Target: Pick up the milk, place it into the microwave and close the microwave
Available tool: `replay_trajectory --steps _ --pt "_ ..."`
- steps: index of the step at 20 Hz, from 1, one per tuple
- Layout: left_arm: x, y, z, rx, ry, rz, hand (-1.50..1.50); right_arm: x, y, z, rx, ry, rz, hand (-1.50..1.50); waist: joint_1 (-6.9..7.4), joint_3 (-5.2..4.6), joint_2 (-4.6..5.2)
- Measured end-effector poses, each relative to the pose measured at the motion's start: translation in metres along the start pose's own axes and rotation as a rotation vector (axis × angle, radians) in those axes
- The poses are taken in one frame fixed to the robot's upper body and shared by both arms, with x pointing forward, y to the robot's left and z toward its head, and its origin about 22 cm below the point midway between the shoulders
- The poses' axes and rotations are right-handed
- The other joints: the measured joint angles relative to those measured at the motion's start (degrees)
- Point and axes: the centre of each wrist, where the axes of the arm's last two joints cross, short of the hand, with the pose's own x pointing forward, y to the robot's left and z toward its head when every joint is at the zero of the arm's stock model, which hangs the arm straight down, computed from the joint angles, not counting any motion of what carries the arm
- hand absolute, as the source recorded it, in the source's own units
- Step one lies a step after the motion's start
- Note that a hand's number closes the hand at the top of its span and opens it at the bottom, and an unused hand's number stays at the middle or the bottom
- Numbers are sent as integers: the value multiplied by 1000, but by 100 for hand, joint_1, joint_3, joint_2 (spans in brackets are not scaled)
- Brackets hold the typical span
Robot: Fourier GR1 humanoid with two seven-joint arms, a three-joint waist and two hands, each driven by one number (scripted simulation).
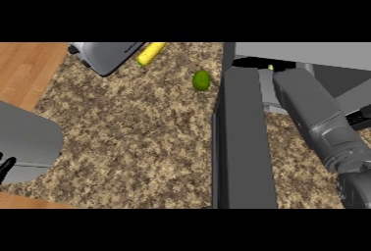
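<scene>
Head view: forearm [319,122] reaches into microwave [311,49]; right hand and milk hidden, grip impossible to tell; left hand [6,165] seems relaxed.

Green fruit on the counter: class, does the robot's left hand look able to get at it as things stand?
Probably yes: the green fruit lies alone, though a large grey rounded object stands between it and the left hand at the view's left edge.

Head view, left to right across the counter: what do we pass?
In order: left hand at the edge → grey rounded object → grey appliance → yellow item → green fruit → open microwave door → right forearm.
</scene>
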Motion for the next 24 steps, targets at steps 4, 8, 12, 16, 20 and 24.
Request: replay_trajectory --steps 4,8,12,16,20,24 --pt "-9 -4 2 -2 15 8 -150 -9 -7 4 18 0 -18 -150 -90 -10 -59" --pt "-18 -12 1 -29 11 25 -150 -22 -15 10 32 6 -50 -150 -211 -18 -135" --pt "-32 -22 -4 -85 20 56 -150 -38 -20 20 82 11 -137 -150 -345 -21 -191" --pt "-42 -32 -4 -164 43 89 -150 -54 -21 35 155 14 -275 -150 -466 -23 -260" --pt "-57 -40 -10 -246 88 105 -150 -66 -14 51 212 27 -417 -150 -579 -27 -306" --pt "-71 -47 -17 -293 120 94 -150 -84 0 80 251 50 -545 -150 -704 -33 -370"
